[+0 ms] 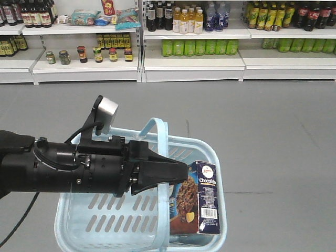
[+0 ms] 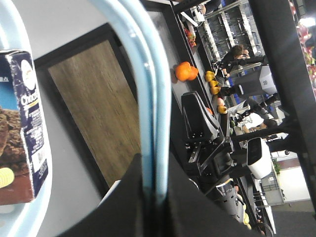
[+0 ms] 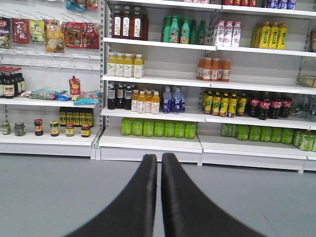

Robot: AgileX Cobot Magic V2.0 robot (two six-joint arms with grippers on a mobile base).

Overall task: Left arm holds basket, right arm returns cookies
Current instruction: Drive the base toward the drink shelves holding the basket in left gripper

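Around the top of the hoop handle [image 1: 157, 126], the left tool [image 1: 180, 169] is pinched tight, so the left arm [image 1: 63, 168] has hold of the pale blue basket [image 1: 194, 140]. Inside the basket, at its right side and near end, the cookies [image 1: 202, 202] stand up tall against the wall. They come in a cardboard pack, so I think it is light and stiff. A hard squeeze could dent it, though, and its smooth sides may slip. The best place to grab looks like the top part, with one finger on each flat side, because the top sticks up free above the basket wall. The right tool [image 3: 159, 162] has its two fingers [image 3: 143, 197] pressed almost together with nothing between them. It points at the far shelves [image 3: 148, 143] full of bottles [image 3: 143, 101]. Only the front view shows the whole basket and where the cookies sit in it. Only the left wrist view shows, up close, the jaws closed on the handle, with the cookies off to the left. The right wrist view shows no basket and no cookies, and the front view does not show the right tool at all.
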